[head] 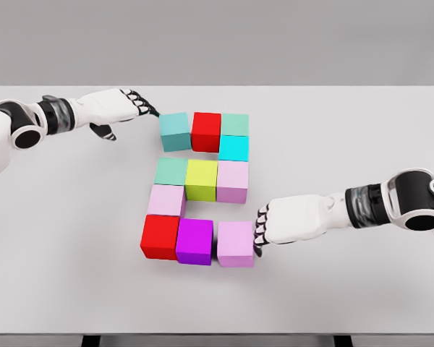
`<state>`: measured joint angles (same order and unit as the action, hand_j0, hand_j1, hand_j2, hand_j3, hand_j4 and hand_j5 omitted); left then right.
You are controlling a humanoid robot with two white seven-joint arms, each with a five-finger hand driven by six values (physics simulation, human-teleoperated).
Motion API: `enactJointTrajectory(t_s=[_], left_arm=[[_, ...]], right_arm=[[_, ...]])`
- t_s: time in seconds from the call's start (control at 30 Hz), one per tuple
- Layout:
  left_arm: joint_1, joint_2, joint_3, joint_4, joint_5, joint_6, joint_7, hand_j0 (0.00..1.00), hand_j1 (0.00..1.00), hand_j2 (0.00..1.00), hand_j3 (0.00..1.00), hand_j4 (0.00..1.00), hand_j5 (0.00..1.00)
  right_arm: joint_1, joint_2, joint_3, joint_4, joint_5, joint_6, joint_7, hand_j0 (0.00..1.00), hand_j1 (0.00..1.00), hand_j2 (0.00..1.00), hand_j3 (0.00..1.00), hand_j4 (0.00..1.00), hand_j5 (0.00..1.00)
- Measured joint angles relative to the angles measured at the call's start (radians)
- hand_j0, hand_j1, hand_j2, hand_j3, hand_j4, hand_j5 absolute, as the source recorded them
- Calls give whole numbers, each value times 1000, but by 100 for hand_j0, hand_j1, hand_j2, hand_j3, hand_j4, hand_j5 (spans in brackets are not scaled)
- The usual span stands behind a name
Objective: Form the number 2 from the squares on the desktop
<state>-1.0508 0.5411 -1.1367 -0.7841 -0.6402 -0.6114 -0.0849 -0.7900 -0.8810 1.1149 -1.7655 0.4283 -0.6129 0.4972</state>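
Coloured cubes lie on the white table in the shape of a 2. The top row holds a teal cube, a red cube and a green cube, with a cyan cube below the green one. The middle row runs green, yellow-green, pink. Below sit a pink cube, then a red cube, a purple cube and a lilac cube. My left hand has straight fingers touching the teal cube's left edge. My right hand presses curled fingertips against the lilac cube's right face.
The table's front edge runs along the bottom of the view and its far edge lies just behind the top row. Both forearms lie low over the tabletop at either side of the cubes.
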Motion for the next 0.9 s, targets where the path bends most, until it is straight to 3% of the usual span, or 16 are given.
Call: enactJointTrajectory(t_s=[0.27,0.47,0.63,0.73,0.9], left_arm=[[-8,-3,4,6,2,0,0,100,100,100,100,100,100],[2,18,46,-16,1,0,0,99,99,99,99,99,99],[11,106,84,-130,3,0,1,92,92,92,92,92,92],[64,163,91,-216,13,0,1,93,93,93,93,93,93],[94,226,92,-330,36,0,1,94,94,94,94,94,94]], right_arm=[[0,5,-1,0,-7,0,0,60,60,60,60,60,60],[2,-2,-1,0,-7,0,0,60,60,60,60,60,60],[6,-11,-1,0,-7,0,1,60,60,60,60,60,60],[6,-16,0,0,-7,0,1,60,60,60,60,60,60],[12,-17,1,0,-7,0,2,60,60,60,60,60,60]])
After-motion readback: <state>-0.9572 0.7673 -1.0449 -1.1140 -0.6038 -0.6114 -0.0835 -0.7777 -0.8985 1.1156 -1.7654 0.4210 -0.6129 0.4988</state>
